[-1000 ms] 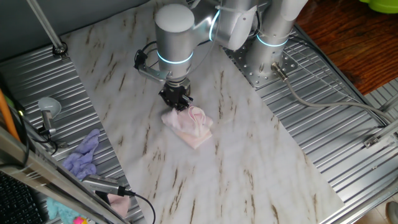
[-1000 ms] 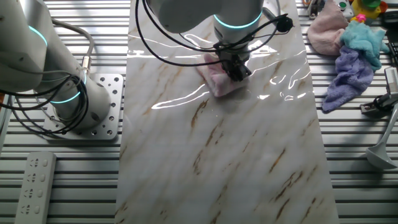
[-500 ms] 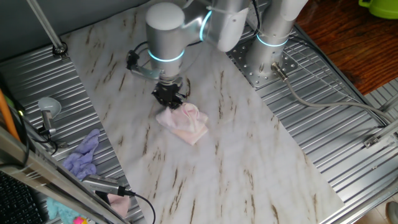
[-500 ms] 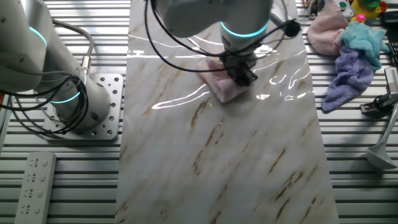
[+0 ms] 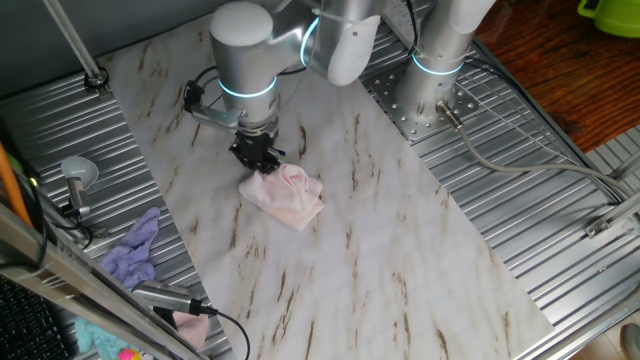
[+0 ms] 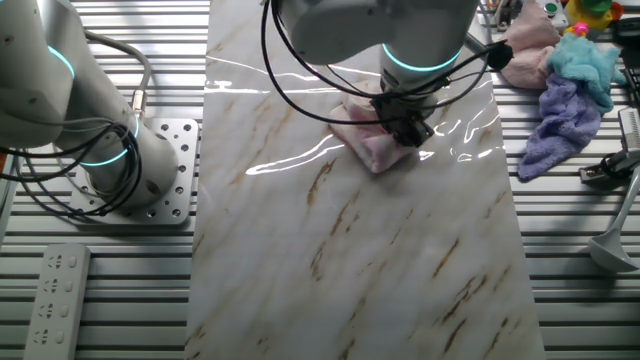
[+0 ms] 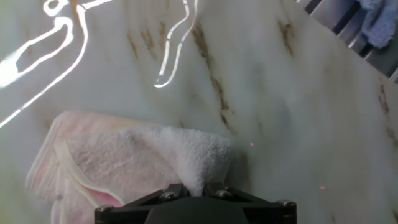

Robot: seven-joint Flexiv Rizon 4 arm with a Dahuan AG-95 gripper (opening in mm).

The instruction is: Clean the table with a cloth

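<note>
The pale pink cloth (image 5: 285,195) lies bunched on the white marble-patterned table (image 5: 400,250). My gripper (image 5: 257,158) stands straight down on the cloth's edge and is shut on a pinched fold of it. In the other fixed view the gripper (image 6: 408,128) holds the cloth (image 6: 368,146) against the table (image 6: 400,260) near its right side. In the hand view the cloth (image 7: 137,165) spreads to the left on the table (image 7: 311,124), and its fold rises between the dark fingers (image 7: 168,194) at the bottom edge.
A lavender rag (image 5: 135,250) lies on the ribbed metal beside the table; it also shows with teal and pink fabrics (image 6: 575,60) at the far right. The arm's base (image 5: 430,95) and a second arm (image 6: 70,110) stand on the metal. A power strip lies nearby.
My gripper has dragged the cloth across the table, leftward in one fixed view and rightward in the other. The grip on the cloth stays the same.
</note>
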